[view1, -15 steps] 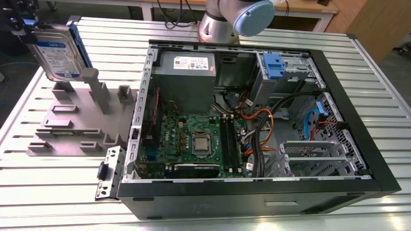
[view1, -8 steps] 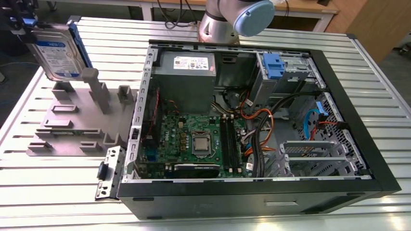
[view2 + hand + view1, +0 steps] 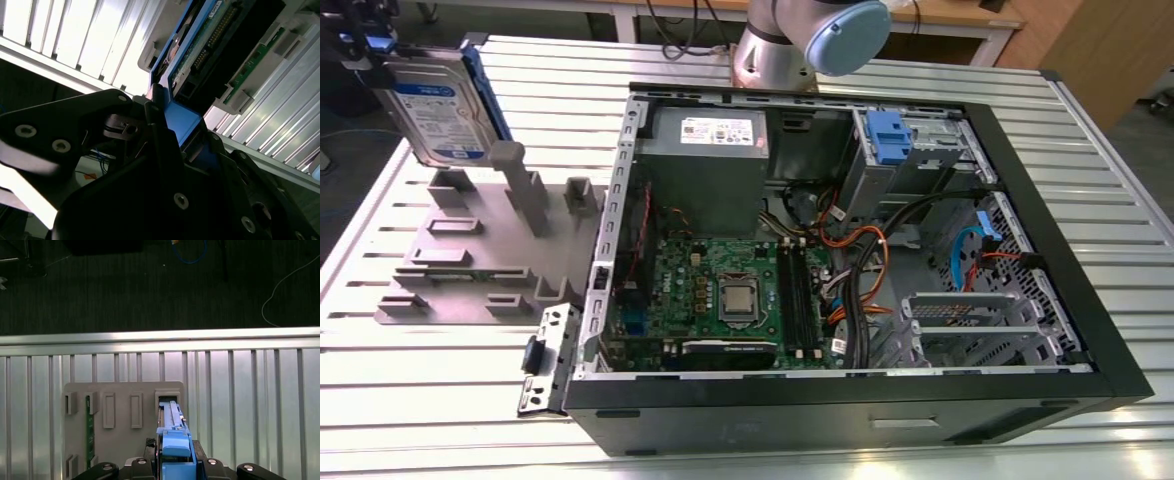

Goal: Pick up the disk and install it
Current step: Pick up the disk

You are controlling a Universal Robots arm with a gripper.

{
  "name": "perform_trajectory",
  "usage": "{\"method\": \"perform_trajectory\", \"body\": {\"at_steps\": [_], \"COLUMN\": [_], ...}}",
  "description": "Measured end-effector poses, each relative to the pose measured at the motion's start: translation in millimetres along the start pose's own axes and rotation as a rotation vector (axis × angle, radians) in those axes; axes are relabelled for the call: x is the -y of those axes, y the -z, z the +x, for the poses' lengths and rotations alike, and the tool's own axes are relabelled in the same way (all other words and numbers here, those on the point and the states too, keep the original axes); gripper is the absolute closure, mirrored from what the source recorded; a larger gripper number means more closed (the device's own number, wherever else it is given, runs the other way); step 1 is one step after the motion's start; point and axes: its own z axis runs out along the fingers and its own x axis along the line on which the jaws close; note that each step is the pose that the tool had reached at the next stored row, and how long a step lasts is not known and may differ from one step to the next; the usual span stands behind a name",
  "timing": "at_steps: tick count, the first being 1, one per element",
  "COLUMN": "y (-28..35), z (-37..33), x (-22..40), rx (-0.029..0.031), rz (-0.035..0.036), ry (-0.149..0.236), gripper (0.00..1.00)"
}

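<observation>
First wrist view: disk (image 3: 175, 454) between jaws

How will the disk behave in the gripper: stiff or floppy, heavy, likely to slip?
The disk looks like a metal block, so it is probably stiff and heavy for its size. The gripper clamps the smooth blue carrier at one end, so it may slip or swing under fast motion. Its exposed circuit board suggests it is fragile.
</observation>
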Motion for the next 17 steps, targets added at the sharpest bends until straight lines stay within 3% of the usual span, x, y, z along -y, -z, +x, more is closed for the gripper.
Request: {"method": "perform_trajectory", "body": {"at_steps": [17], "y": [2.7], "z": [0.0], "x": [0.0], "rx": [0.0], "rz": [0.0], "ry": [0.0], "gripper": [0.64]}}
